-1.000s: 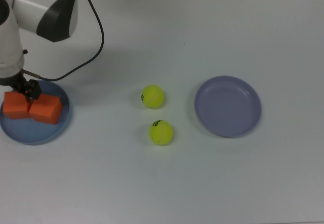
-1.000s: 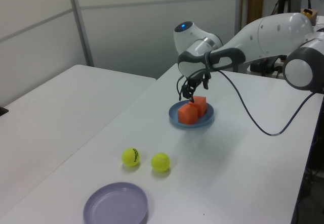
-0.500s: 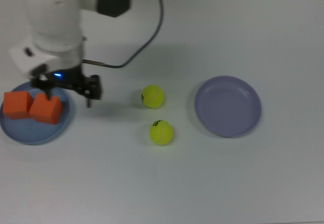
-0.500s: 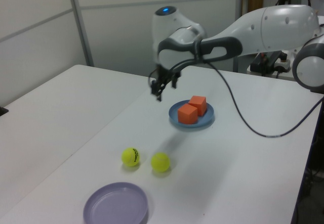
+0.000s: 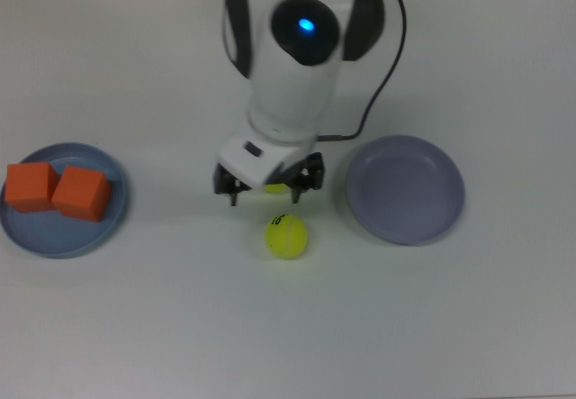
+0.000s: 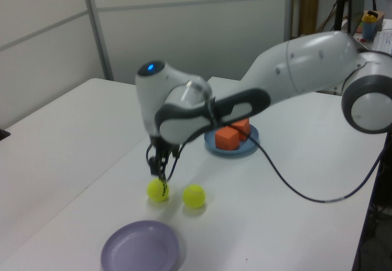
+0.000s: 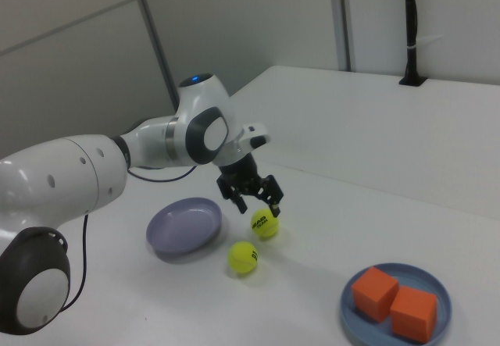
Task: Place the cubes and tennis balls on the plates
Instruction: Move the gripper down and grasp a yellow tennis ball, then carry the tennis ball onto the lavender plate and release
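Two orange cubes [image 5: 30, 185] [image 5: 81, 193] lie side by side on the light blue plate [image 5: 54, 237] at the top view's left. The lavender plate [image 5: 405, 192] at the top view's right holds nothing. Between the plates, two tennis balls rest on the table. One ball [image 5: 286, 236] is in full view; the other [image 7: 265, 224] is mostly hidden in the top view under my gripper [image 5: 267, 187]. The gripper [image 7: 258, 201] hangs open just above that ball, one finger on each side, not touching it. The left view shows the other ball [image 6: 158, 189] below the gripper [image 6: 160, 168].
The white table [image 5: 450, 327] extends around the plates and balls. The arm's body [image 5: 297, 48] and a black cable [image 5: 382, 84] lie over the far middle of the top view. Grey wall panels [image 6: 184, 26] stand behind the table.
The arm has left the blue plate and swept to the top view's right, and it now hovers over the farther tennis ball. Both cubes stay on the blue plate.
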Robot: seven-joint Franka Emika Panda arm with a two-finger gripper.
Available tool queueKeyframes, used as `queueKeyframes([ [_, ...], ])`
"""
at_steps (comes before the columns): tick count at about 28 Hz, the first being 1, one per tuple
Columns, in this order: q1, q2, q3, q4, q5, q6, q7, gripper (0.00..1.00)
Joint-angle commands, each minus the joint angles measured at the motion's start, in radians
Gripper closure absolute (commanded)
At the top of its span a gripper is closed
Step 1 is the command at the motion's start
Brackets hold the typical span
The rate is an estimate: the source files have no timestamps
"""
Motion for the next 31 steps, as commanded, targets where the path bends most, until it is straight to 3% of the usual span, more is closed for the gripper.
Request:
queueKeyframes([
  [1,0.043,0.017,-0.014,-0.007,-0.030,0.036,0.011,0.00],
  [6,0.057,0.052,-0.014,-0.008,-0.079,0.144,0.029,0.00],
  [11,0.057,0.109,-0.017,-0.010,-0.177,0.246,0.043,0.00],
  [17,0.059,0.118,-0.019,-0.013,-0.190,0.243,0.045,0.01],
  [18,0.059,0.116,-0.019,-0.014,-0.190,0.240,0.045,0.05],
  [20,0.062,0.115,-0.019,-0.020,-0.188,0.238,0.045,0.59],
  [21,0.062,0.115,-0.019,-0.022,-0.187,0.238,0.046,0.77],
  [23,0.063,0.115,-0.019,-0.020,-0.185,0.238,0.055,0.95],
  [24,0.065,0.113,-0.017,-0.019,-0.187,0.238,0.081,1.00],
  [31,0.100,0.083,-0.014,-0.010,-0.173,0.238,0.120,1.00],
])
